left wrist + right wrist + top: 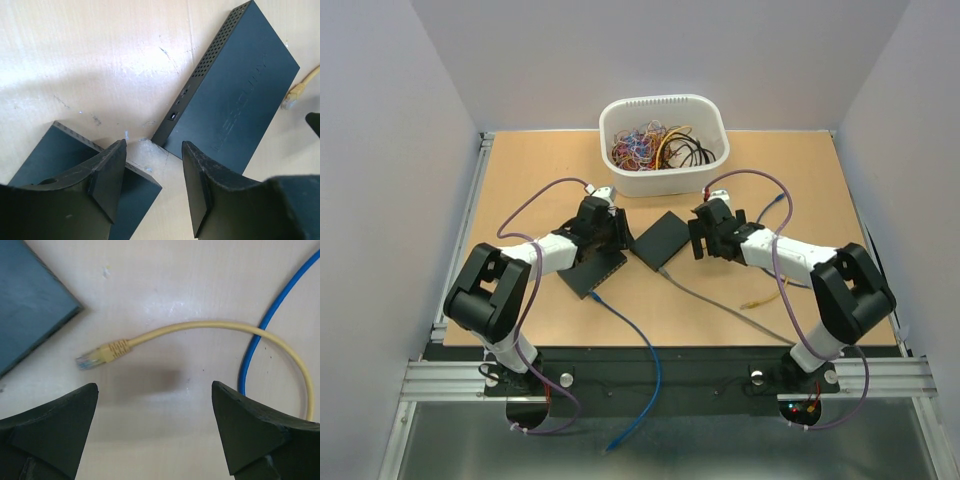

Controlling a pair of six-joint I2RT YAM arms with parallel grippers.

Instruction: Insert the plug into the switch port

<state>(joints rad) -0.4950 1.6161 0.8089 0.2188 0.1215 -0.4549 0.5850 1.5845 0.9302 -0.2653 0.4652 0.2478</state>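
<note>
A: Got eyes on the plug yet?
B: Yep, found it lying flat on the table, at the end of the yellow cable, just off a corner of the middle switch and not in any port. Sitting loose ahead of the right gripper, spread really wide and gripping nothing
A: And the left gripper?
B: Parted about halfway, nothing pinched between, hovering over the corner of the other switch. Can't tell about touching it. Also spotted a blue cable curving past the yellow one
</note>
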